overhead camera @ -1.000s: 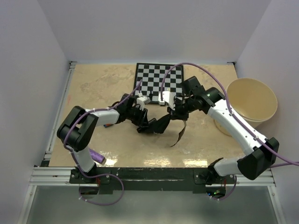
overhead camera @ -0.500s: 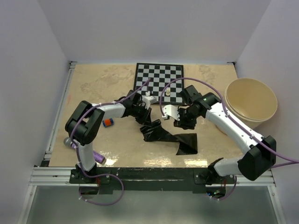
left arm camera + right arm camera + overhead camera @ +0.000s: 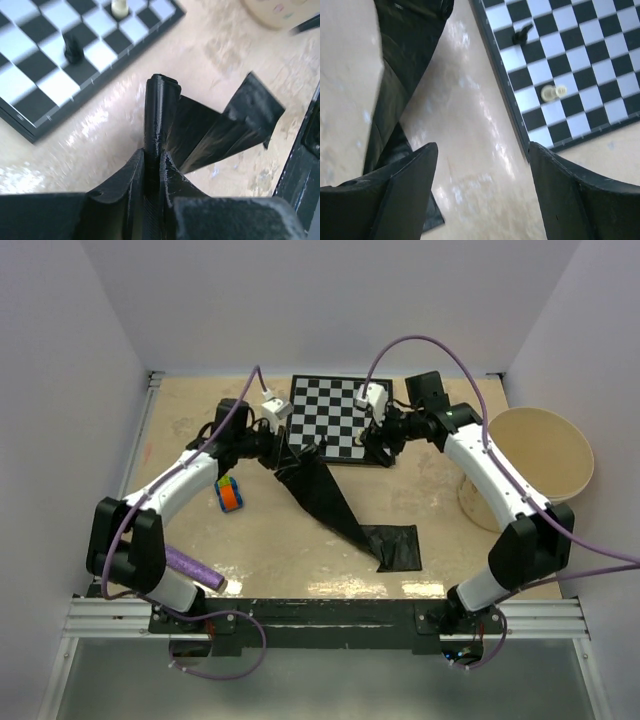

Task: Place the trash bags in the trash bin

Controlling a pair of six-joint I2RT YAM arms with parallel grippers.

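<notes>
The trash bag [image 3: 330,500] is a glossy black film stretched in a long strip from its rolled end down to a flat square end [image 3: 398,546] on the table. My left gripper [image 3: 287,447] is shut on the rolled end [image 3: 160,107], and the film fans out to the right [image 3: 225,130]. My right gripper [image 3: 384,436] stands open and empty over the chessboard's near right corner, its fingers wide apart [image 3: 482,150], with the bag [image 3: 402,75] off to its left. The cream trash bin [image 3: 540,452] stands at the right edge.
The chessboard [image 3: 340,418] lies at the back middle with a black piece [image 3: 73,49] and a white piece [image 3: 552,92] on it. A small coloured toy car sits under the left arm. A purple roll [image 3: 190,568] lies by the left base.
The right gripper has opened, let go of the bag and moved back to the chessboard. The left gripper has pulled the rolled end back and left, stretching the film into a long strip.
</notes>
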